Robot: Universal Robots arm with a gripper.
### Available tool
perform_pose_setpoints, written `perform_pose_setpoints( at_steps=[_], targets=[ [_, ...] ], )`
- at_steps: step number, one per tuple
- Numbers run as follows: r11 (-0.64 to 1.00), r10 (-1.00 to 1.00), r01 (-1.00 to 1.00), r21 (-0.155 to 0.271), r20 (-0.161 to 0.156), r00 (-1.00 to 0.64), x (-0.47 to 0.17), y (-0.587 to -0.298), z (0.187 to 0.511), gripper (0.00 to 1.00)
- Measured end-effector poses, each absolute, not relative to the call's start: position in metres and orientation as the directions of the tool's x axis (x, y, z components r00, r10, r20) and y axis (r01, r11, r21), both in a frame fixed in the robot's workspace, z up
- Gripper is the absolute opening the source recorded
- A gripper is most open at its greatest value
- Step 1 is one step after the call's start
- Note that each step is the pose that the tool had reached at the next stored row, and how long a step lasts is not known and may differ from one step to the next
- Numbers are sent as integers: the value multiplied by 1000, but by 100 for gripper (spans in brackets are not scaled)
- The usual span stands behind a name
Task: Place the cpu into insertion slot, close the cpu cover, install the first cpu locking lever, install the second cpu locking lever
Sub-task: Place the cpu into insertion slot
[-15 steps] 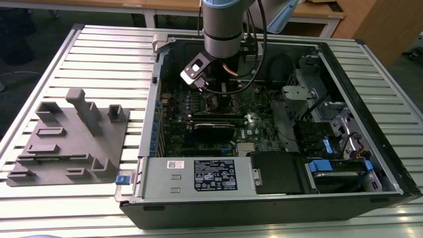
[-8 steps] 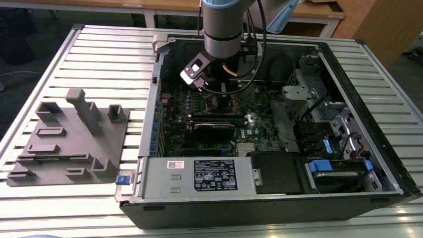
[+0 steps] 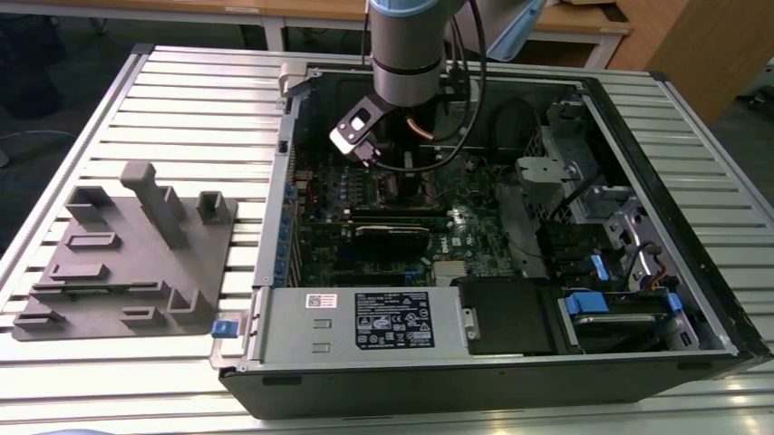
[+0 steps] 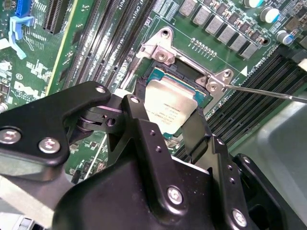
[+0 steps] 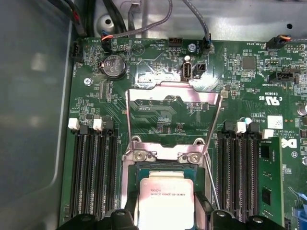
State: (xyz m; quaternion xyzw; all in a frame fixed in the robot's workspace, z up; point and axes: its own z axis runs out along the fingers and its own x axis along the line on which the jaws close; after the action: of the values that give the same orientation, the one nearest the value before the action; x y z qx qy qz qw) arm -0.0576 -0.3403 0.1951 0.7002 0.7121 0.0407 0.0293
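Observation:
The cpu [image 4: 170, 105] [image 5: 165, 201], a silver-topped square chip, lies level in the insertion slot [image 4: 160, 74] [image 5: 165, 167], whose teal rim shows around it. My gripper [image 4: 168, 127] [image 5: 165, 223] is straight over it, and its black fingers [image 4: 139, 122] press against two opposite sides of the chip. The cpu cover [image 5: 201, 96], a silvery frame with a square window, is flipped back and open beyond the slot. Two thin wire levers [image 5: 214, 139] [image 4: 268, 91] stand raised beside the slot. In the exterior view the arm reaches down into the open computer case [image 3: 285, 227].
Black memory slots [image 5: 93, 172] [image 5: 240, 172] flank the socket. A coin battery [image 5: 114, 66] and cables lie beyond the cover. A grey fixture [image 3: 133, 254] sits on the table at the exterior view's left. The power supply [image 3: 362, 322] fills the case's near end.

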Motion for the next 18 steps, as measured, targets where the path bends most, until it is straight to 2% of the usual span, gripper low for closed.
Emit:
perform_pose_setpoints(
  at_steps=[18],
  targets=[
    [14, 1000, 995, 99, 15, -16, -58, -339, 195, 54]
  ],
)
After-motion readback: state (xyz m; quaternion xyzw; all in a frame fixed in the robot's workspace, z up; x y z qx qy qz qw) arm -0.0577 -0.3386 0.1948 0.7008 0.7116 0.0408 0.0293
